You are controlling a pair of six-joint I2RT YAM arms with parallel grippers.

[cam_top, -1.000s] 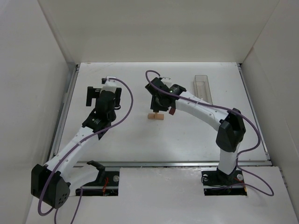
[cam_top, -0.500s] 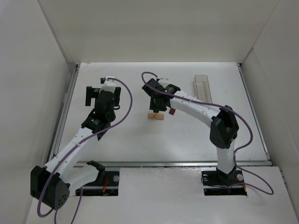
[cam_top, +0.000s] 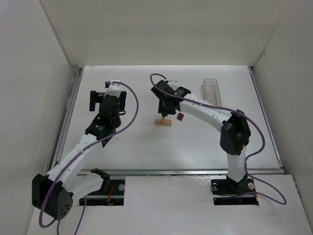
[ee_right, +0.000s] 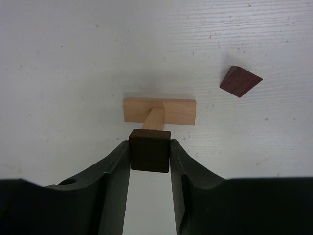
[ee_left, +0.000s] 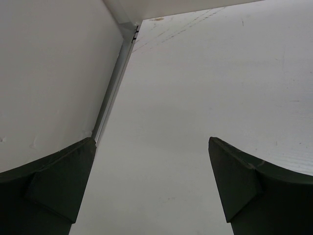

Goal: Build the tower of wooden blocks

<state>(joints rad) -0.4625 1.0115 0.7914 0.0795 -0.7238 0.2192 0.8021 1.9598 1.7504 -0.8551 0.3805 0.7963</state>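
1. The right gripper [ee_right: 150,164] is clamped on a dark reddish-brown cube [ee_right: 150,150], with a finger pressed to each side of it.
2. The held cube hangs directly over the top of the short tan post [ee_right: 155,119]. I cannot tell from the wrist view whether the two are touching.
3. The post stands upright on the middle of the light tan flat bar [ee_right: 160,111], which lies flat on the white table [ee_right: 73,58] (a neat T from above).
4. A second dark cube [ee_right: 240,81] lies loose on the table, near the bar's right end but apart from it and turned corner-on.
5. In the top view, the stack sits mid-table between the arms. The clear plastic box [cam_top: 211,91] is well apart from it, at the far right.
6. The left gripper [ee_left: 151,186] has its jaws spread wide, with only table showing between them, and it hangs near the left wall [ee_left: 49,73].
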